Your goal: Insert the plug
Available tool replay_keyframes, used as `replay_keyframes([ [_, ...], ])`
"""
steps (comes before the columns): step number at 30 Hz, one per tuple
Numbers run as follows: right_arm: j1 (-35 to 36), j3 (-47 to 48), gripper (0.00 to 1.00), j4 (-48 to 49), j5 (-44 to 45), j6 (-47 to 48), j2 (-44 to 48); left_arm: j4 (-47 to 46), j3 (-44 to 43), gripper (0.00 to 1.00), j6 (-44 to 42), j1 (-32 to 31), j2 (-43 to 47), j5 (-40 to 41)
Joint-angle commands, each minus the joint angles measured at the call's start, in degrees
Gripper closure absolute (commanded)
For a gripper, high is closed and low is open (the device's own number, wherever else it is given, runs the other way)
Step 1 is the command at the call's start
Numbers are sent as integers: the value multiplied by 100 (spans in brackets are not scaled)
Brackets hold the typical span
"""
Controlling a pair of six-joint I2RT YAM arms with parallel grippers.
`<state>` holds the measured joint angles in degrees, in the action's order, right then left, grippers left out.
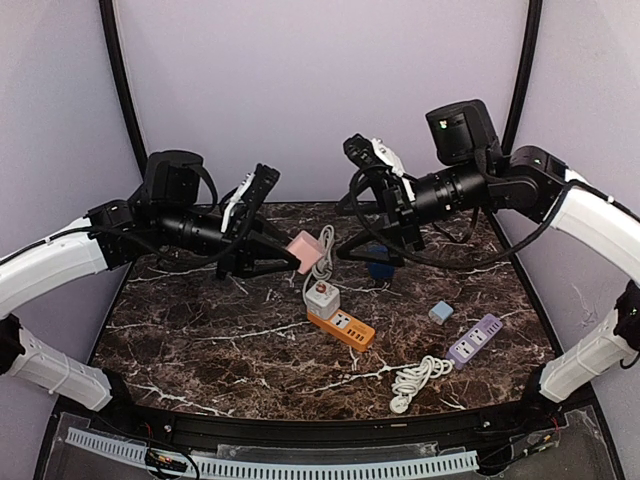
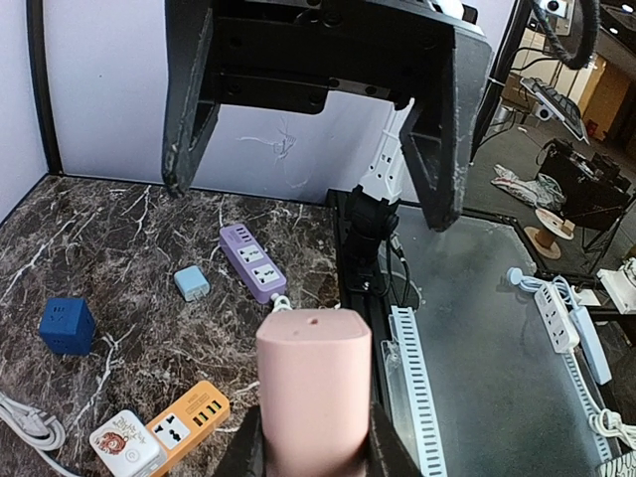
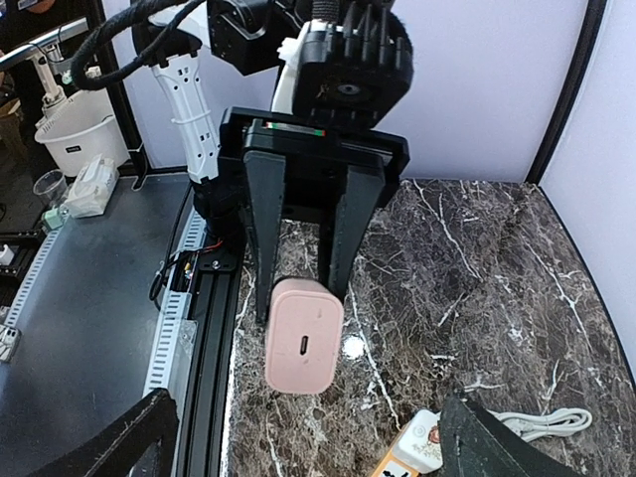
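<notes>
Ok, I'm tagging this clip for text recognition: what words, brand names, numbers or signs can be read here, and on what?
No text can be read in any view.
On the white adapter sitting on the orange power strip: a reddish printed mark, too blurred to read.
On the pink charger, purple power strip and blue cube: no lettering visible.

The pink plug [image 1: 304,247] is aloft; orange power strip [image 1: 345,330] lies flat.
</notes>
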<state>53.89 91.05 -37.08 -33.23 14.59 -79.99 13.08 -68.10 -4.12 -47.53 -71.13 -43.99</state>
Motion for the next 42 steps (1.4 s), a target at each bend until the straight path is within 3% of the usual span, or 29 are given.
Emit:
replay_keyframes([
  [1, 130, 62, 12, -113, 54, 229, -106, 276, -190, 99, -214, -37, -176, -117],
  [13, 331, 286, 26, -548, 287, 395, -575, 345, -245, 99, -410, -37, -324, -61],
  [28, 488, 453, 35, -608, 181, 400, -884, 322, -167, 99, -379, -37, -307, -33],
  [34, 535, 519, 49, -649, 137, 369, -948, 320, -114, 99, -398, -37, -296, 9],
  [42, 559, 537, 52, -653, 153, 381, -977, 330, -134, 99, -430, -45, -331, 29],
])
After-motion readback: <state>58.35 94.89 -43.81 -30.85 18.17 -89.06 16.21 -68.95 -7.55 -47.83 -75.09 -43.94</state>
